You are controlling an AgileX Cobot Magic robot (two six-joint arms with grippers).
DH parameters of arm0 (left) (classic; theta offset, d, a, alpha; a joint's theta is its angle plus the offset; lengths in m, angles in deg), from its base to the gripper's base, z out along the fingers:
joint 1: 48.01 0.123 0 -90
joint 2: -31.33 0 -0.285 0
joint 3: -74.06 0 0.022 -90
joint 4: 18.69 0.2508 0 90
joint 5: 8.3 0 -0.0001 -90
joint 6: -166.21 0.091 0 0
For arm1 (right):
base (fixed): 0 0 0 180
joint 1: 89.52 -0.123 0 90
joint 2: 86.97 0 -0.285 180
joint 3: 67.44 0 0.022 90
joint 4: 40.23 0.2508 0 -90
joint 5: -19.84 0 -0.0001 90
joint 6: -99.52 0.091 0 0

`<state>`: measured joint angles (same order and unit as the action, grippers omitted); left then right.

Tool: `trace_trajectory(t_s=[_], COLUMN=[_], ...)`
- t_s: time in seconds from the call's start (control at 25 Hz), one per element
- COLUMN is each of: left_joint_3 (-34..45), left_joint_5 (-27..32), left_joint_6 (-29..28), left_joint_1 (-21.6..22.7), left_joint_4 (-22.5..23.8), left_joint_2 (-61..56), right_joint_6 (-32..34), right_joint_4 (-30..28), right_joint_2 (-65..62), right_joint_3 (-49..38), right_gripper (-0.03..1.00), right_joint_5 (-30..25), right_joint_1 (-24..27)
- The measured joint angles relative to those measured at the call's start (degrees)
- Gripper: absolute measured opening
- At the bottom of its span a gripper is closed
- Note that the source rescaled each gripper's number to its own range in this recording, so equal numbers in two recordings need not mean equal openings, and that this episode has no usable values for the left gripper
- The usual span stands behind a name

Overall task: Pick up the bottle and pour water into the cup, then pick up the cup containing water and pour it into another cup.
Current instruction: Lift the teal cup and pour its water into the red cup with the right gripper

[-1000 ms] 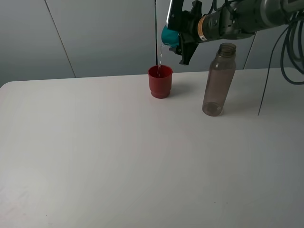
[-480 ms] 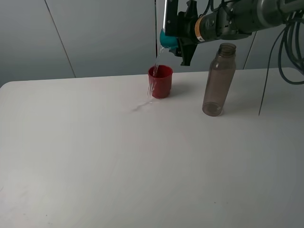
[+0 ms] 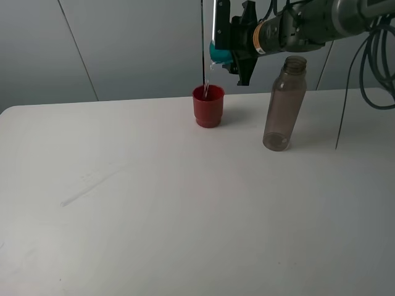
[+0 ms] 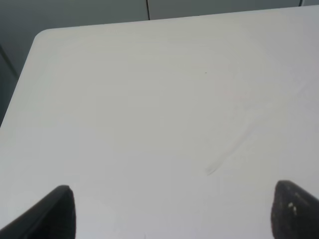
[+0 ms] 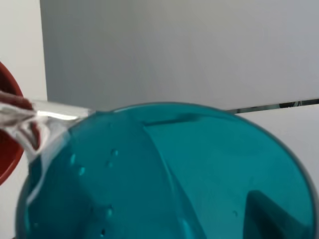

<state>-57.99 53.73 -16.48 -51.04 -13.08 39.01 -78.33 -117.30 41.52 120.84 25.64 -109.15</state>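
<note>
The right fingers (image 3: 241,71) clamp the teal cup (image 3: 213,54), tipped above the red cup (image 3: 208,106) on the worktop (image 3: 185,203); a thin stream (image 3: 207,86) drops inside. Best to centre the lip over the rim and tilt slowly. The left fingers (image 4: 55,214) stand apart, empty.

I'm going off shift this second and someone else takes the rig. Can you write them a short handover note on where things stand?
The left gripper is open and holds nothing, above the table.
The right gripper is shut on the teal cup, tipped over the red cup; a thin stream of water runs into it.
The bottle stands upright and uncapped, right of the red cup and apart from it.
Done: bottle set down; second pour under way.
Left: finish the pour, set the teal cup down. A faint streak on the table may be spilled water.
</note>
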Motion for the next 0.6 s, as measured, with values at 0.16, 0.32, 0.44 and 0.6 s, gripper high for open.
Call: trace_trajectory(t_s=[0.16,0.32,0.44,0.6], left_joint_3=[0.00,0.00,0.00,0.00], left_joint_5=[0.00,0.00,0.00,0.00], left_joint_6=[0.00,0.00,0.00,0.00], left_joint_1=[0.00,0.00,0.00,0.00], left_joint_4=[0.00,0.00,0.00,0.00], left_joint_2=[0.00,0.00,0.00,0.00], right_joint_6=[-1.33,-2.15,-2.71,-3.19], right_joint_4=[-0.09,-1.05,-1.29,-1.78], right_joint_2=[0.00,0.00,0.00,0.02], right_joint_3=[0.02,0.02,0.23,0.98], right_gripper=[0.09,0.09,0.09,0.09], right_joint_5=[-0.48,-1.35,-1.42,-1.78], right_joint_1=[0.00,0.00,0.00,0.00])
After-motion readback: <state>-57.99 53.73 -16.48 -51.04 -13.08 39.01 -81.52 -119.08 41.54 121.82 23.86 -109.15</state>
